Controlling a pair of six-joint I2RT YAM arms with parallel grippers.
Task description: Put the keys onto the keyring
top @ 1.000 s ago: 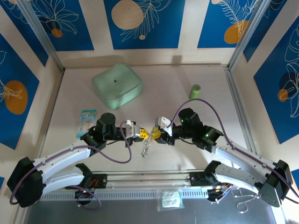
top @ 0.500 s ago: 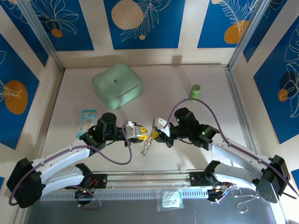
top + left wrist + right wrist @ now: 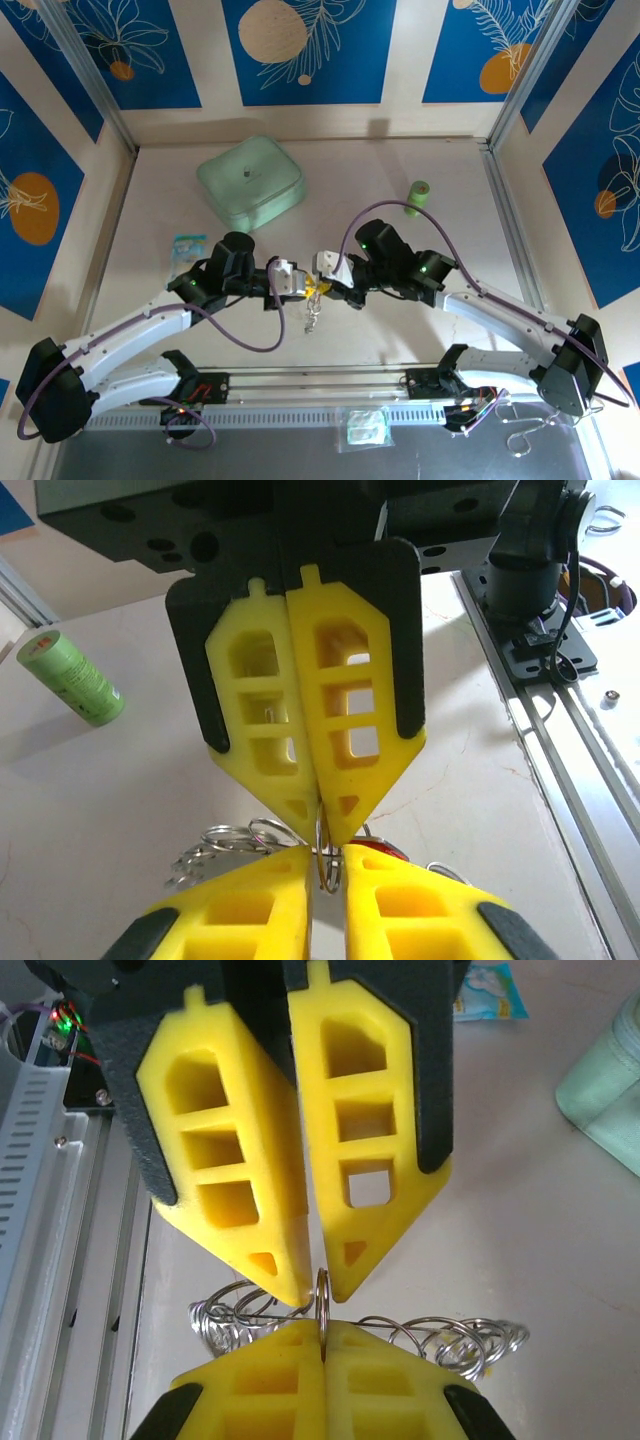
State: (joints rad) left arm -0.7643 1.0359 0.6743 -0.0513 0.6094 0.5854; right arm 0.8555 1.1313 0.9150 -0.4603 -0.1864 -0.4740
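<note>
The right gripper (image 3: 323,1345) is pinching the thin ring of the keyring (image 3: 323,1300) edge-on, fully closed on it. Tip to tip with it, the left gripper (image 3: 325,878) is standing almost closed around the same ring; whether it is squeezing, I cannot tell. The silver chain (image 3: 440,1340) is bunching just behind the tips, with the red key (image 3: 382,852) beside it, over the desk (image 3: 150,780).

- Robot lab cell, this one: two white arms (image 3: 130,345) bolted to a metal rail (image 3: 320,385) at the near edge of the table (image 3: 360,170).
- Aluminium frame posts (image 3: 527,80) box it in, with blue printed panels (image 3: 350,70) for walls.
- Purple cables (image 3: 240,345) loop loose off the arms.
</note>
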